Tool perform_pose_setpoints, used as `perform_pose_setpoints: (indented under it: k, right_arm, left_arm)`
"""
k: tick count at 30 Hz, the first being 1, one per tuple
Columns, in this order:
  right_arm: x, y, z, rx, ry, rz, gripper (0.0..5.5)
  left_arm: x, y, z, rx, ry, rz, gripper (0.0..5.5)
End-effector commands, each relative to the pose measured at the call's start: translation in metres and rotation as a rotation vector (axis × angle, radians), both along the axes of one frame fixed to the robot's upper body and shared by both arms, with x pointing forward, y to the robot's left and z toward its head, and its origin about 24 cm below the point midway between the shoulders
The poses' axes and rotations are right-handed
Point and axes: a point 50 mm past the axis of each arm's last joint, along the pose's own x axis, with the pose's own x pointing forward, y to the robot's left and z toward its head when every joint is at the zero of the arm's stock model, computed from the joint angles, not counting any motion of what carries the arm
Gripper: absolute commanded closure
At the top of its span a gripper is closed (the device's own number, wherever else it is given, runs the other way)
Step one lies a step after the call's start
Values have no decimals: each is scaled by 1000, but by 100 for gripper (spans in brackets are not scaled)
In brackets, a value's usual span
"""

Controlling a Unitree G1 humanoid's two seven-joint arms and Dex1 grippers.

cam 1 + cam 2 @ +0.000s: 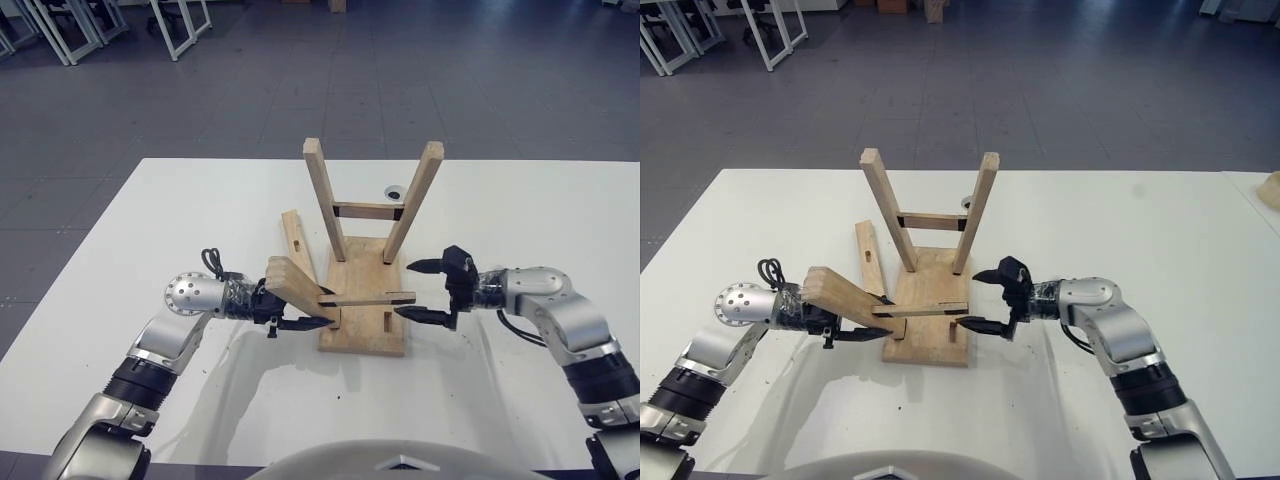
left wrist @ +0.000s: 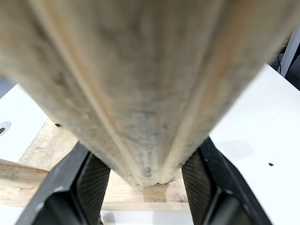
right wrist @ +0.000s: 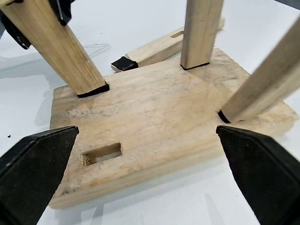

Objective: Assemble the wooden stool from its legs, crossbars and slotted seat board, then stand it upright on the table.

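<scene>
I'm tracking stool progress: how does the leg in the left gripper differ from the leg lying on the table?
The held leg is tilted, its end in the board; the loose leg lies flat on the table. The left gripper clamps the held leg; no gripper holds the loose leg. Both are pale wood.
</scene>
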Motion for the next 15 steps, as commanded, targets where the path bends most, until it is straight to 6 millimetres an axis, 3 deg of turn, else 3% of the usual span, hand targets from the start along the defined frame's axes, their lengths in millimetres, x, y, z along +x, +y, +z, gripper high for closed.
perform_pose_setpoints:
  k: [1,6,7,15]
  right_arm:
    - [-7,5,-22,-40,45,41,0]
    - [-4,1,-37,-72,52,15,0]
    - [-4,0,-39,-76,50,11,0]
    - [-22,3,-47,-74,65,17,0]
  left_arm:
    - [-14,-2,-25,83,173,-56,344]
    - [-12,-4,-20,77,160,-68,344]
    - [-11,-3,-19,77,159,-67,307]
    - [-4,1,-13,90,110,-20,180]
